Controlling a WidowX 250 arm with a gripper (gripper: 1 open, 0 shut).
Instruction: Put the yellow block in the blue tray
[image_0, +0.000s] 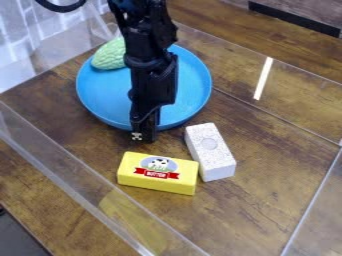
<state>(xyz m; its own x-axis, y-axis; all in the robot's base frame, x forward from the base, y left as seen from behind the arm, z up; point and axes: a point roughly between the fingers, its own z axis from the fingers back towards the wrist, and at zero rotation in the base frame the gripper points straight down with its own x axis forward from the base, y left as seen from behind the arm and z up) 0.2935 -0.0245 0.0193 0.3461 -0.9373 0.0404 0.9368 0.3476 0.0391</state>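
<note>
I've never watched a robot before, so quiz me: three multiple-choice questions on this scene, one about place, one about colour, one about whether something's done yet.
1. Where is the yellow block?
A) On the blue tray
B) On the wooden table
C) On the white block

2. What colour is the band on the yellow block?
A) Red
B) Green
C) Purple

3. How does the yellow block stand with the job?
A) Already in the tray
B) Gripped and lifted
C) Not yet in the tray

Key:
1 B: the yellow block lies on the wooden table.
2 A: a red band crosses its top.
3 C: it lies outside the blue tray.
</note>
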